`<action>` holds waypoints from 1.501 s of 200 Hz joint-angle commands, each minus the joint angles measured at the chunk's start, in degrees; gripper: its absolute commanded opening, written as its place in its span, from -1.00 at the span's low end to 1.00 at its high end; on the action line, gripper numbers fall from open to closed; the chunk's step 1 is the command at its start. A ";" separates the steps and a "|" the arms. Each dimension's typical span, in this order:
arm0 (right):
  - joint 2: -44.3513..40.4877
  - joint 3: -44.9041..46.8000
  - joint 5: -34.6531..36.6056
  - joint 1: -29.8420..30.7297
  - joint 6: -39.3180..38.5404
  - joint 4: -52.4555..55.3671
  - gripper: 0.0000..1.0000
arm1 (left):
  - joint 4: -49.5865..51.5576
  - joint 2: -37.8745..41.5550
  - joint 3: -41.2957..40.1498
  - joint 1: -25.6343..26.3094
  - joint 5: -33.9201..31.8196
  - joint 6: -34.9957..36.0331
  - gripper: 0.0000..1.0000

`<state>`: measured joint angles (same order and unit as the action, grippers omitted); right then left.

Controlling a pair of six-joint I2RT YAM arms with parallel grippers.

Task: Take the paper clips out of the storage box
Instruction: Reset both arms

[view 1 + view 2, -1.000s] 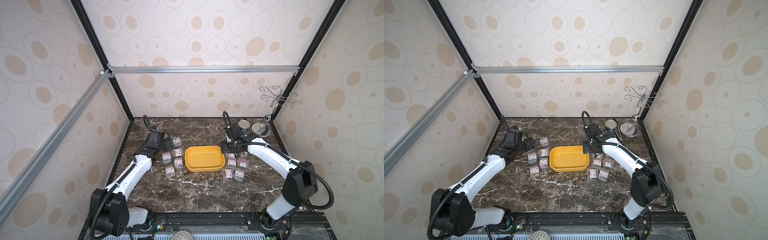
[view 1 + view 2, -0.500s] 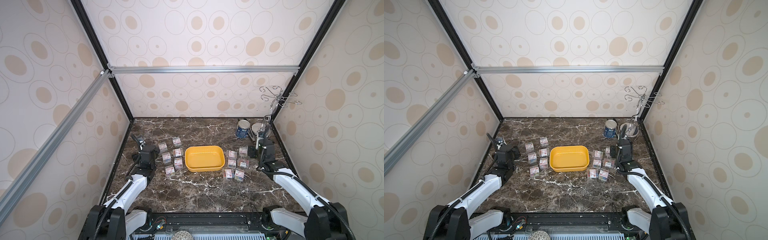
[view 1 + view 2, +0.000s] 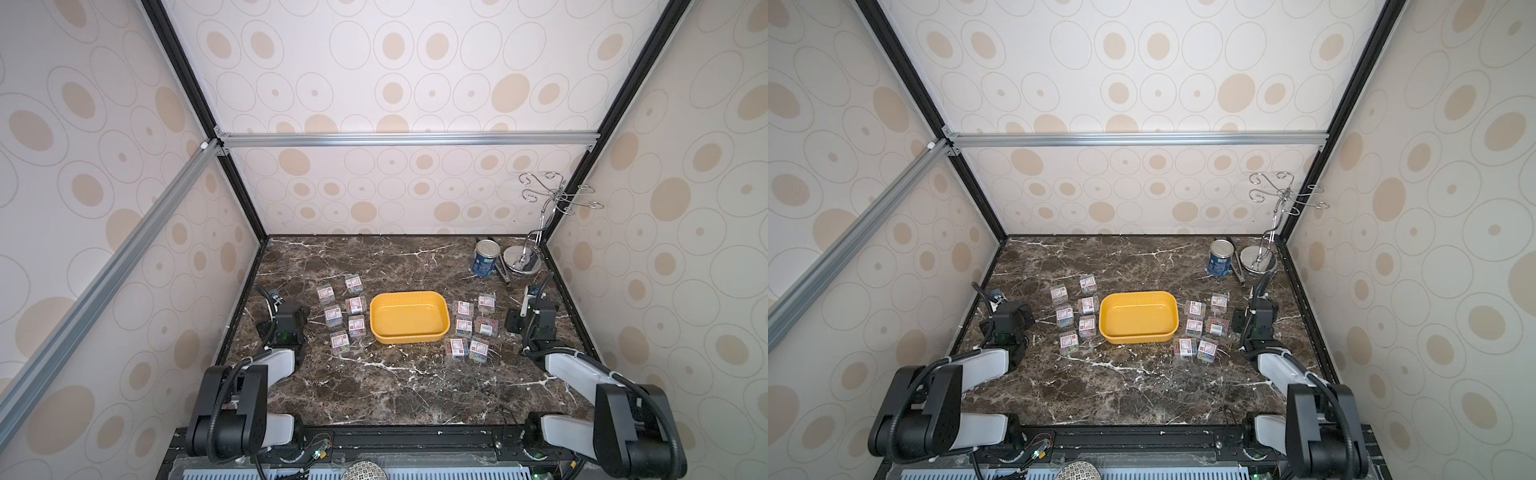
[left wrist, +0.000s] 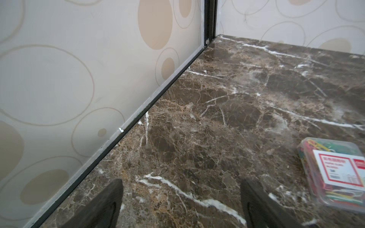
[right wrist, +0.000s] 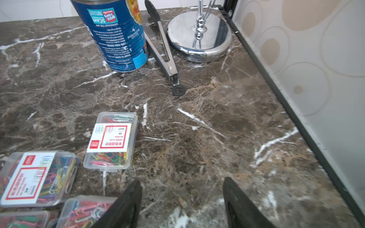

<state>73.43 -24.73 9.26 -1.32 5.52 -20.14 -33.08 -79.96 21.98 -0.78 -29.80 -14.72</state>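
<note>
Left arm (image 3: 274,361) and right arm (image 3: 577,370) are sitting folded low at the sides.
Left fingers (image 4: 106,205) and right fingers (image 5: 241,203) are hanging spread over bare surface (image 3: 395,386), grasping nothing; paper clip boxes (image 3: 356,304) are lying on it, flanking the yellow tray (image 3: 409,336).

Light was bright, soft and even in both top views; the pale walls (image 3: 415,62) ran near white; the dark marble surface (image 3: 374,386) carried only faint, short shadows; the corners looked stretched by a wide lens; in the wrist views the left claw (image 4: 181,180) and right claw (image 5: 182,179) sat dark and blurred; the chrome stand base (image 5: 199,45) flared with glare; marble nearby looked hazy.
</note>
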 commanded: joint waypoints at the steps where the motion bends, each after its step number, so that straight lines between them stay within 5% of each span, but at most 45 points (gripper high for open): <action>1: 4.81 -0.26 -5.95 -0.20 0.30 -12.41 0.30 | -8.85 -2.92 1.90 -0.37 -1.48 1.06 0.83; 24: 9.63 -4.60 -10.25 -0.19 -2.64 -11.27 0.31 | -10.55 -6.77 4.88 -0.30 1.62 3.07 0.82; 66: 13.13 -5.02 -17.01 -0.10 -5.81 -14.29 0.35 | -19.30 -9.86 3.94 1.21 22.03 10.83 0.96; 75: 12.63 -3.60 -17.36 -0.17 -5.97 -16.43 0.44 | -18.78 -10.56 4.58 1.24 22.11 10.85 1.00; 77: 12.37 -3.31 -17.54 -0.17 -6.06 -16.64 0.82 | -18.91 -10.50 4.50 1.22 22.10 10.85 1.00; 81: 12.06 -3.06 -17.87 -0.11 -6.23 -16.84 1.00 | -19.52 -10.37 4.12 1.22 22.15 10.95 1.00; 132: 15.55 7.55 -11.67 -0.10 -3.64 -40.17 0.99 | -30.29 -8.11 -3.09 1.42 24.37 11.96 1.00; 154: 14.47 -0.24 -18.65 0.76 -8.17 -22.71 0.99 | -41.21 -9.94 -8.13 1.35 26.75 12.87 1.00; 173: 15.82 1.47 -15.61 1.93 -7.95 -29.05 1.00 | -40.99 -10.07 -7.99 1.37 26.66 12.89 1.00; 300: 14.61 0.87 -15.76 1.89 -8.34 -25.43 0.99 | -41.16 -9.77 -8.27 1.61 26.37 13.05 1.00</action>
<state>88.42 -23.53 -6.04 0.36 -1.83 -45.41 -72.40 -89.80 13.67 0.49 -3.79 -3.33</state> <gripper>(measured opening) 0.995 0.993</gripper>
